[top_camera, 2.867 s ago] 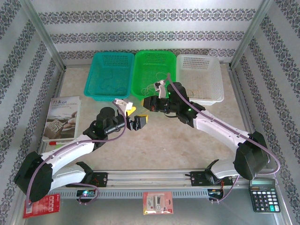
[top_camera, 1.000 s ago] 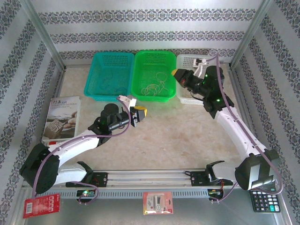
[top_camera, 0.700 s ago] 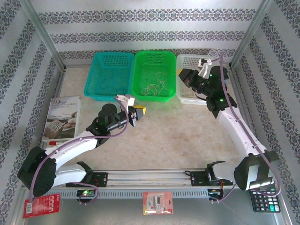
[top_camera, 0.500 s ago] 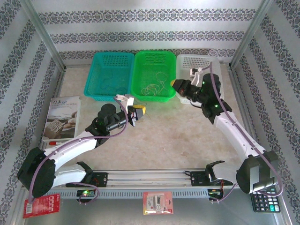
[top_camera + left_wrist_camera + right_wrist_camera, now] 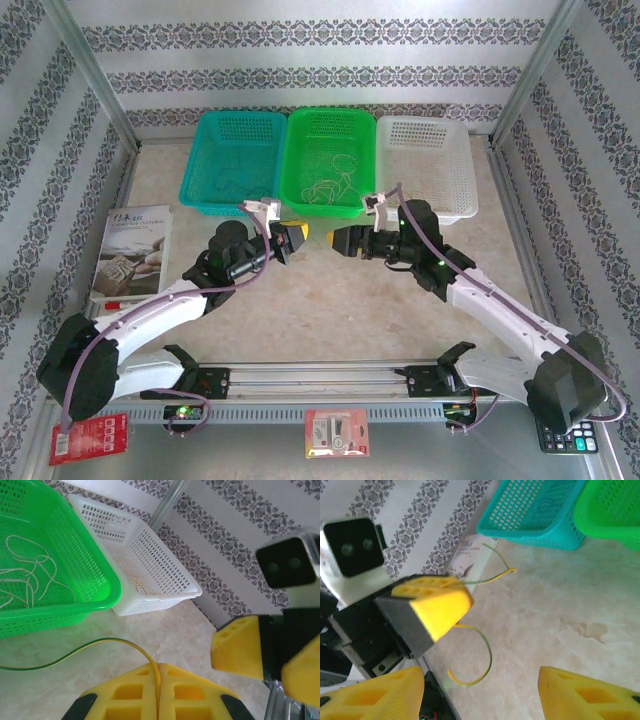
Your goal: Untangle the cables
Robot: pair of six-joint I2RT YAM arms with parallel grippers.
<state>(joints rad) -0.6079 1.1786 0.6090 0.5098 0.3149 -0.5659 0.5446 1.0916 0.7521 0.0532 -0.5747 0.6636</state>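
We judge the job partly done. Our left gripper (image 5: 291, 237) is clamped shut on one yellow-green cable (image 5: 120, 640). The strand runs out from the seam between its closed fingers, arches just ahead of them and trails off to their left over the table (image 5: 330, 300). In the right wrist view, two loose ends curl out beside that gripper's fingertip.

Our right gripper (image 5: 480, 675) faces it with its jaws standing wide apart and nothing between them. The left fingertip and the curling end of the cable lie just ahead of that gap, near it but not inside it.

Beyond both sets of jaws, the green basket (image 5: 320, 208) still has a loose tangle of whitish cables (image 5: 30, 575), so most of the sorting looks unfinished. The white basket (image 5: 150, 605), further out past the left fingers, holds a single tan cable (image 5: 137, 585) lying alone, which we take as one strand already separated. The teal basket (image 5: 535, 532) sits beyond the right jaws. We make out a faint loop inside it but cannot tell what it is.

As we read it, what remains is to deal with the strand now in the left grip and then work through the bundle in the green basket.
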